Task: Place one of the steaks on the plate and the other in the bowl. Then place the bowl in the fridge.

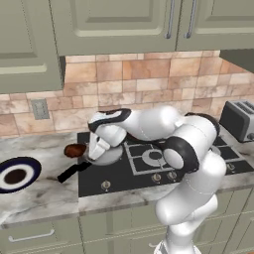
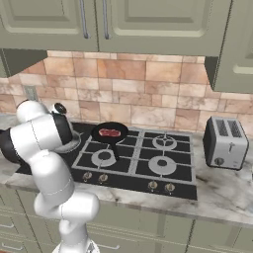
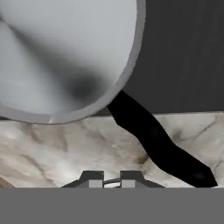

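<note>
The darker reddish-brown steak (image 1: 74, 150) is at the left edge of the stove, right beside my gripper (image 1: 91, 153). A brown sliver of that steak (image 3: 3, 183) shows far left of my fingertips (image 3: 94, 178). My gripper (image 3: 111, 180) hangs low over the counter with its jaws close together, and nothing shows between them. The pinkish-red steak (image 2: 109, 132) lies in a black pan (image 2: 110, 131) on the back left burner. On the counter to the left sits the navy-rimmed plate (image 1: 6, 184). The bowl and the fridge are out of view.
A silver frying pan (image 3: 65, 52) is just under my hand, and its black handle (image 3: 159, 144) reaches out over the marble counter (image 1: 44, 198). A toaster (image 2: 225, 141) stands right of the stove (image 2: 148, 163). Cabinets hang overhead.
</note>
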### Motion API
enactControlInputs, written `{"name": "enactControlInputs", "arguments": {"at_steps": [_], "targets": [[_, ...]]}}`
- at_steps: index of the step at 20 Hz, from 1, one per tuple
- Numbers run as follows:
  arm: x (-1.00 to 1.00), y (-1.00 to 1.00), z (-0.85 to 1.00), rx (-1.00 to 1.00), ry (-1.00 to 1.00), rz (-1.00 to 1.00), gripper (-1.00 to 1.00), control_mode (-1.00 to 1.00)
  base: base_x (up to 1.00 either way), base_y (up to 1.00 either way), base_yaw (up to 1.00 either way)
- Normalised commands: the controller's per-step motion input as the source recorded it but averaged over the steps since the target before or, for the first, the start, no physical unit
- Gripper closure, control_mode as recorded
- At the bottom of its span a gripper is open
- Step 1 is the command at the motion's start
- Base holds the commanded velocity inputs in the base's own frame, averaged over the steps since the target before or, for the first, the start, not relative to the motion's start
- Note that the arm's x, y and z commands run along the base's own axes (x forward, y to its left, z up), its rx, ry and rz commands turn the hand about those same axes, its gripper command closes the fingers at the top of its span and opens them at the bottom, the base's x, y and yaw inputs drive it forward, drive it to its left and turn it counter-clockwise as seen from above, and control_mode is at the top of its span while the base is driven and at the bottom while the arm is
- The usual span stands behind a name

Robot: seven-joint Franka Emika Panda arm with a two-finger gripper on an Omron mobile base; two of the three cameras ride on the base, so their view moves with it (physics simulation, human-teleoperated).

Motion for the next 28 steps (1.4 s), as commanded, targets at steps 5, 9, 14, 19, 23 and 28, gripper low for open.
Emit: {"name": "enactControlInputs", "arguments": {"at_steps": [5, 9, 14, 19, 23, 28], "targets": [[0.0, 0.61, 0.04, -0.08, 0.11, -0.07, 1.0, -1.0, 0.0, 0.0, 0.0], [0.04, 0.48, 0.0, -0.04, 0.27, -0.04, 1.0, -1.0, 0.0, 0.0, 0.0], [0.08, 0.46, 0.0, -0.03, 0.26, -0.03, 1.0, -1.0, 0.0, 0.0, 0.0], [0.05, 0.62, -0.15, -0.14, 0.21, -0.01, 1.0, -1.0, 0.0, 0.0, 0.0], [0.12, 0.75, -0.13, -0.18, 0.14, -0.01, 1.0, -1.0, 0.0, 0.0, 0.0], [0.26, 0.86, 0.0, -0.12, 0.08, -0.07, 1.0, -1.0, 0.0, 0.0, 0.0]]}}
